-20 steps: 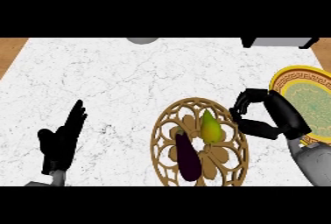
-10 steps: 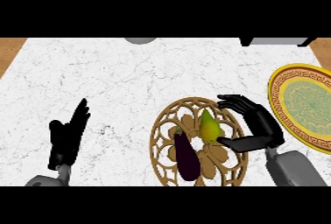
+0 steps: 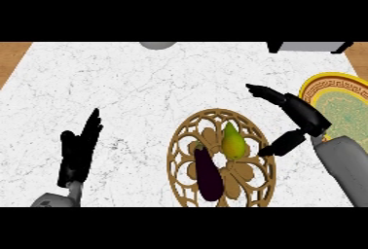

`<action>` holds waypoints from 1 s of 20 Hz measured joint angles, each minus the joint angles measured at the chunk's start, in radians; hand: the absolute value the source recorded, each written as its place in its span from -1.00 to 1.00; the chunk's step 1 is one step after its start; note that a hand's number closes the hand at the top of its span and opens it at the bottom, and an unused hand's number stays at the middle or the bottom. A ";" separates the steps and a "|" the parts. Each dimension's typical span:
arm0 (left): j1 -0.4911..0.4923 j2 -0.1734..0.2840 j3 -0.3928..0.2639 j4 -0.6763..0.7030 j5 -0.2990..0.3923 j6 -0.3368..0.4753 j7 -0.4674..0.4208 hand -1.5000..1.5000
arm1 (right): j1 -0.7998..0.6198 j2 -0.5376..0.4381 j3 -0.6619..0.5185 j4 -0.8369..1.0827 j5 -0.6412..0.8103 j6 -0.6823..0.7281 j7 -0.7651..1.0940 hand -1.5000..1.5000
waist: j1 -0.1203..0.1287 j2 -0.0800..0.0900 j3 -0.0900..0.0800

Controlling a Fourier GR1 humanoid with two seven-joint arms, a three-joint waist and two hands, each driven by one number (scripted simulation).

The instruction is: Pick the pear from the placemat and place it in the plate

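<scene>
One waxy pear (image 3: 232, 141) — lattice-cut placemat (image 3: 184, 160).

We look down on a white marble desk (image 3: 129, 92) veined with fine grey lines, evenly lit, with no strong shadows on it. Past the fingers on our left, a strip of wooden floor (image 3: 13, 58) shows beyond the desk's edge. At the far edge, well beyond the fingers, sit a grey rounded object (image 3: 158, 44) and a pale box with dark sides (image 3: 305, 46), both cut off by the view.
</scene>
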 measured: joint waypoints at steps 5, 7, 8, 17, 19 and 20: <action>-0.006 -0.009 0.001 0.003 -0.010 -0.005 0.010 0.00 | -0.107 -0.029 0.054 0.043 0.063 0.125 0.088 -1.00 | 0.000 -0.001 0.000; 0.002 -0.009 -0.002 -0.009 -0.014 -0.007 0.017 0.00 | -0.139 -0.024 0.080 0.058 0.075 0.185 0.128 -1.00 | 0.001 -0.001 0.000; 0.000 -0.014 -0.001 -0.003 -0.018 -0.006 0.015 0.00 | -0.158 -0.022 0.087 0.077 0.087 0.211 0.134 -1.00 | 0.001 -0.001 0.000; 0.002 -0.031 0.036 0.000 -0.044 -0.034 0.017 0.00 | -0.225 0.067 0.088 0.183 0.207 0.345 0.177 -1.00 | -0.006 -0.001 0.000; 0.010 -0.042 0.039 -0.012 -0.058 -0.034 0.028 0.00 | -0.236 0.085 0.068 0.216 0.243 0.358 0.161 -1.00 | -0.007 -0.001 0.000; 0.018 -0.047 0.042 -0.010 -0.059 -0.043 0.019 0.00 | -0.230 0.095 0.065 0.218 0.263 0.359 0.154 -1.00 | -0.007 -0.002 0.000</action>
